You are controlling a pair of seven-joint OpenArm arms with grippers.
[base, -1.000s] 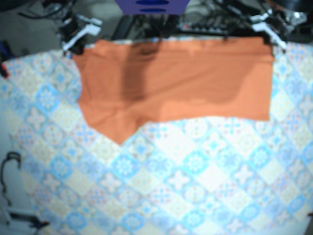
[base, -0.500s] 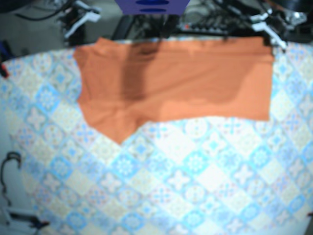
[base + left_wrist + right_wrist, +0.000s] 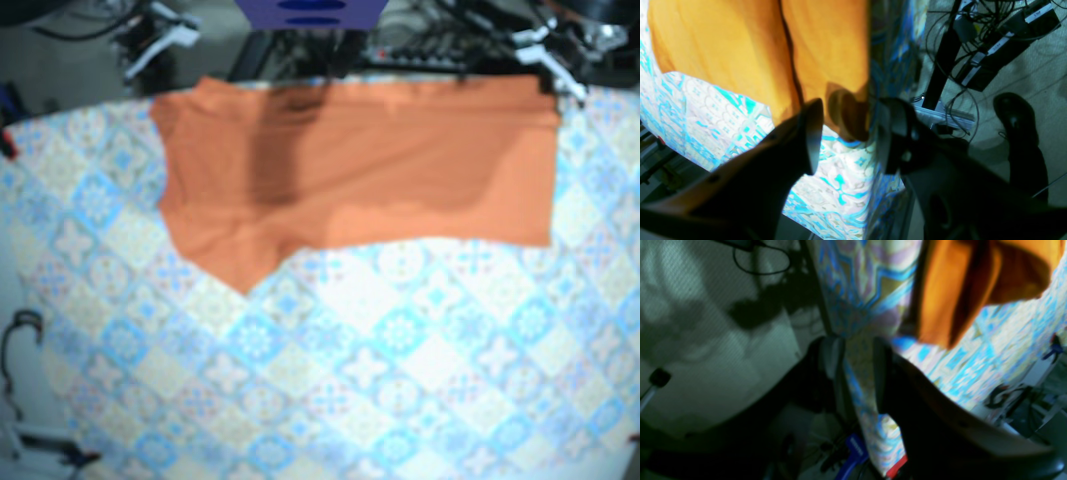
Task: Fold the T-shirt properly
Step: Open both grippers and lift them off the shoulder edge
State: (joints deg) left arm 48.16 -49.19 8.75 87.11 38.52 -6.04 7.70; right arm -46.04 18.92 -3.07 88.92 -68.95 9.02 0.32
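Observation:
The orange T-shirt lies flat along the far side of the patterned table, with a pointed flap hanging down at its lower left. In the base view my left gripper hovers at the shirt's far right corner. The left wrist view shows that gripper open, its dark fingers either side of a curled corner of the shirt at the table edge. My right gripper is beyond the far left corner, off the cloth. Up close, this gripper stands open over the tablecloth edge, the shirt beside it.
Cables and black equipment crowd the floor behind the far table edge, with a blue object at top centre. A black shoe stands on the floor by the table. A dark cable loop lies at the left edge.
My right gripper has pulled back from the shirt's far left corner, up past the table edge. The left gripper and the shirt have not moved.

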